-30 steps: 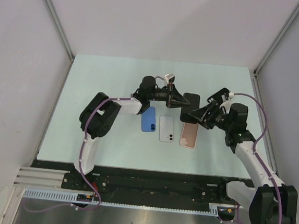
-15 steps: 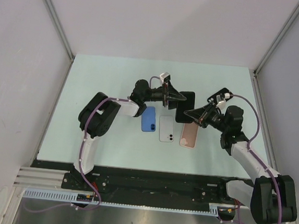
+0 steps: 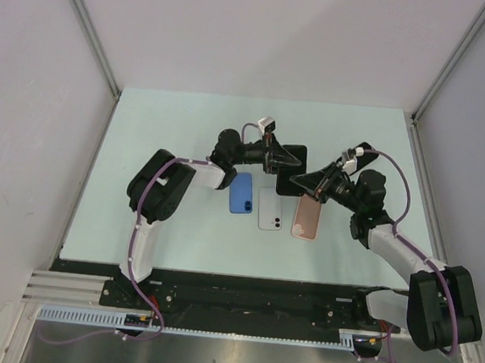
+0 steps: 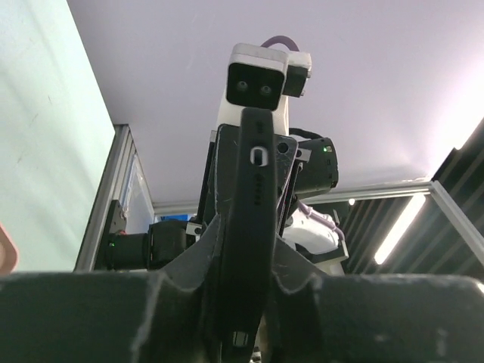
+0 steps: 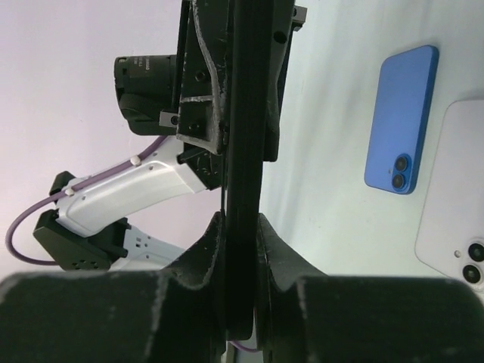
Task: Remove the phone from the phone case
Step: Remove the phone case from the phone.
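Tabletop [image 3: 144, 139], five phones [image 3: 241, 193] [image 3: 270, 208] [image 3: 306, 219] (one cased phone [image 3: 291, 170] aloft)

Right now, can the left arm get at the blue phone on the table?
Probably not yet. The blue phone lies uncovered, but the left gripper is shut on the black cased phone, which the right gripper also clamps.
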Robot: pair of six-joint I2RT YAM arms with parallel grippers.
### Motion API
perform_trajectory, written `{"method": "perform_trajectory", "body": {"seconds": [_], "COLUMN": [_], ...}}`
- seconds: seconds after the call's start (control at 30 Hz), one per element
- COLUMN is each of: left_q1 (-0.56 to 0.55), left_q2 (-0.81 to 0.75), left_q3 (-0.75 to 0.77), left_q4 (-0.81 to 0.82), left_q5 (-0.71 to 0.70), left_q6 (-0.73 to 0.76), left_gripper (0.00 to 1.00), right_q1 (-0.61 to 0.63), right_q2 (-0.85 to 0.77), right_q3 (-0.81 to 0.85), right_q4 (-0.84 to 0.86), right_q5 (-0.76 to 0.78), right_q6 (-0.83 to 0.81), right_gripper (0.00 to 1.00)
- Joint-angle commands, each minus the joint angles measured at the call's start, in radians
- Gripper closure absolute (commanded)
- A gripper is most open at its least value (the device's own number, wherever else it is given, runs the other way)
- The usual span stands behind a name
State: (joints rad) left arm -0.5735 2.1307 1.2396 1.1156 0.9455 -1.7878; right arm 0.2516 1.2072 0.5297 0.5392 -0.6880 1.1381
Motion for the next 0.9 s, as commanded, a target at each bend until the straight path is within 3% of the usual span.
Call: {"method": "perform_trajectory", "body": {"seconds": [0.0,0.07,0.17,0.2,0.5,0.87], "left_q1": [-0.016,-0.014,0.000,0.006,0.031,0.034], "left_q2": [-0.040,-0.041,-0.043,-0.048,-0.098,-0.124], "left_q3": [0.015,0.009,-0.003,-0.008,-0.049,-0.086], "left_q4": [0.115,0.139,0.222,0.231,0.253,0.239], "left_q5": [-0.025,-0.027,-0.034,-0.037,-0.094,-0.136], "left_q6": [-0.074,-0.096,-0.143,-0.148,-0.157,-0.144], "left_gripper": [0.96,1.00,1.00,1.00,1.00,1.00], "right_q1": [0.017,0.014,-0.015,-0.026,-0.055,-0.012], "right_q2": [0.008,-0.004,-0.066,-0.086,-0.196,-0.198], "right_q3": [0.013,0.027,0.061,0.062,0.061,0.036], "right_q4": [-0.001,-0.085,-0.255,-0.284,-0.377,-0.226], "right_q5": [0.005,0.011,0.036,0.048,0.065,0.010], "right_q6": [-0.037,-0.087,-0.168,-0.178,-0.186,-0.074], "right_gripper": [1.00,0.95,0.60,0.57,0.66,0.73]}}
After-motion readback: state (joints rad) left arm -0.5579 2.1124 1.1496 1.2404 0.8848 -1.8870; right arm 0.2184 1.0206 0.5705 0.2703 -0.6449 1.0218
